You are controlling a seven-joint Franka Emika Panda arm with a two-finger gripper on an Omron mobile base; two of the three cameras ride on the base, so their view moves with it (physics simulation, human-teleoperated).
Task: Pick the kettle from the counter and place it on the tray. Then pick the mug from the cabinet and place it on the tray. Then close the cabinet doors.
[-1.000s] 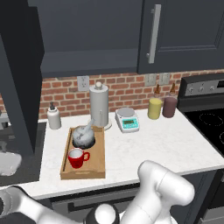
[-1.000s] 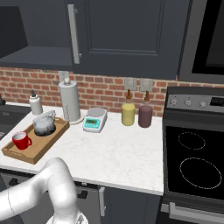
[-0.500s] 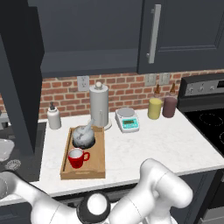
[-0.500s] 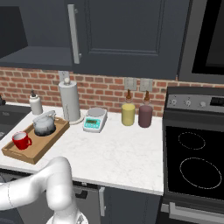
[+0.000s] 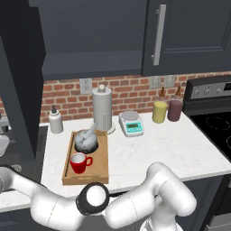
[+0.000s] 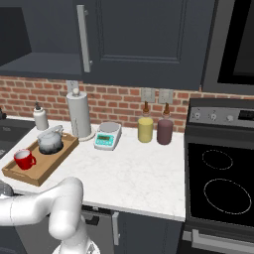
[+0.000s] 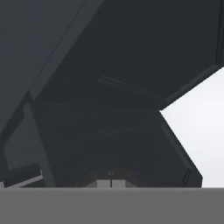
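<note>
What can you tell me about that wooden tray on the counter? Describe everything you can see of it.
The rectangular light-brown wooden tray has raised rims and lies flat on the white marble-like counter, near its left end, its long side running away from the front edge. Inside, the small squat grey metal kettle sits at the far end and the bright red mug nearer the front. The tall grey cylinder with a white knob stands just behind it.

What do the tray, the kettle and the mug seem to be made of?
Tray: probably wood, matt light brown with raised rims.
Kettle: apparently metal, its mottled grey surface looks shiny.
Mug: glossy bright red with a white inside; ceramic or enamel, the look leaves it open.
</note>
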